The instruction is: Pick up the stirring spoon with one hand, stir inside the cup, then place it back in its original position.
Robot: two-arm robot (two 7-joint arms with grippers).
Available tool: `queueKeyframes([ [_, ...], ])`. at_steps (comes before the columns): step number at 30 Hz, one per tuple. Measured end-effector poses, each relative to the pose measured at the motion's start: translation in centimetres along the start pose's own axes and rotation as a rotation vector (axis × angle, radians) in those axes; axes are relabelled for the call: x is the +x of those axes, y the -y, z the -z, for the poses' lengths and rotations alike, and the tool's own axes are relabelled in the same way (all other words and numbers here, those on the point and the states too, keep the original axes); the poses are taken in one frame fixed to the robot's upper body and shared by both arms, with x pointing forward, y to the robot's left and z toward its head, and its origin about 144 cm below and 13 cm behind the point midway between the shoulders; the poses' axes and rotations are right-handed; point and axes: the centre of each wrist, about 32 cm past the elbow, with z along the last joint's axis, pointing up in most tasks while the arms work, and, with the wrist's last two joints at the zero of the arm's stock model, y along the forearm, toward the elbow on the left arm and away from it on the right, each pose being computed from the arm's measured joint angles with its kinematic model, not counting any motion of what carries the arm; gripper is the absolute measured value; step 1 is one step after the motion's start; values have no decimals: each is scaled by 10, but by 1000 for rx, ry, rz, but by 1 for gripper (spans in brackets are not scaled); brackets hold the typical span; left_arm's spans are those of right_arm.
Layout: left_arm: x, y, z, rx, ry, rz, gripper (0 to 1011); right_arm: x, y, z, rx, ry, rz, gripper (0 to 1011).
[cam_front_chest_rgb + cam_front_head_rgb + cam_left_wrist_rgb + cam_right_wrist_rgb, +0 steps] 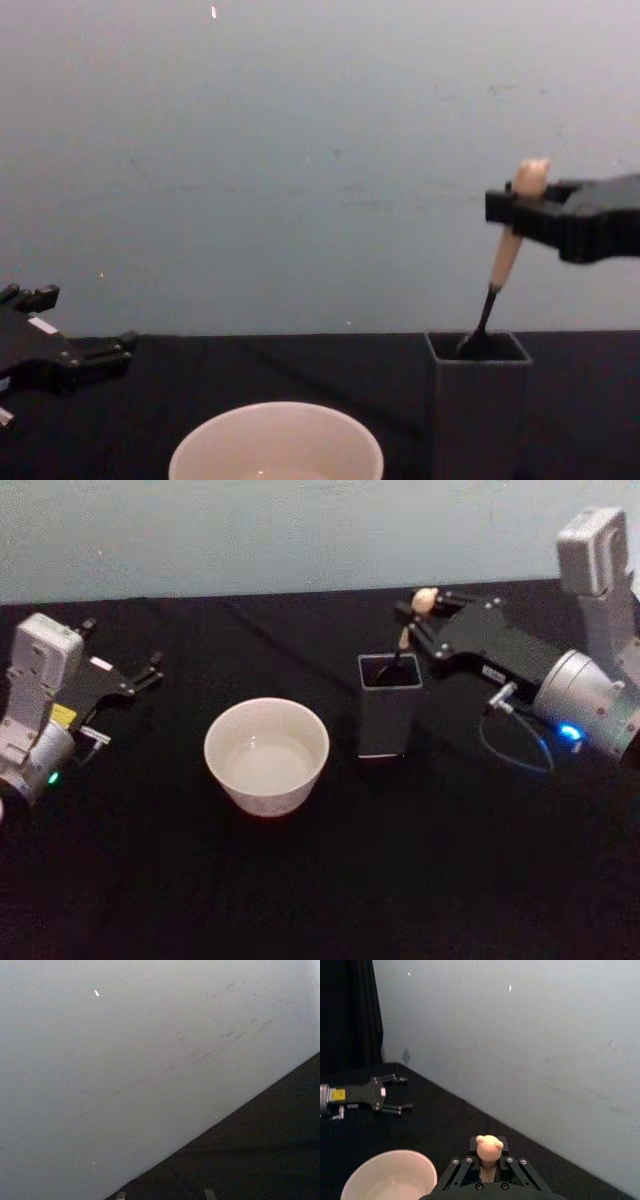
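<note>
Right tool [522, 215] clamps the stirring spoon [508, 250] just below its knob, bowl end inside the holder [389, 718] (cup [266, 755] beside it). Left tool [140, 675], mid-left, open, idle.

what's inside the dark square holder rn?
The stirring spoon: its lower end sits just inside the holder, tilted, handle held near the knob by the right end effector. The holder's walls hide anything deeper. The left end effector is parked apart.
</note>
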Motion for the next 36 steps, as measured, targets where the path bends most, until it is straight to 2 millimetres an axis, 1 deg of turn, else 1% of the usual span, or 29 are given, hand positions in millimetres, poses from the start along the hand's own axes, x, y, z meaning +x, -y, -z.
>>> queueKeyframes([
  [8, 0, 0, 0, 0, 0, 0, 1001, -2, -8, 15, -71, -24, -5, 198],
  [19, 0, 0, 0, 0, 0, 0, 1001, -4, -19, 30, -136, -50, 0, 199],
  [30, 0, 0, 0, 0, 0, 0, 1001, -6, -24, 36, -168, -47, 10, 199],
  [36, 0, 0, 0, 0, 0, 0, 1001, -6, -24, 36, -167, -48, 10, 198],
])
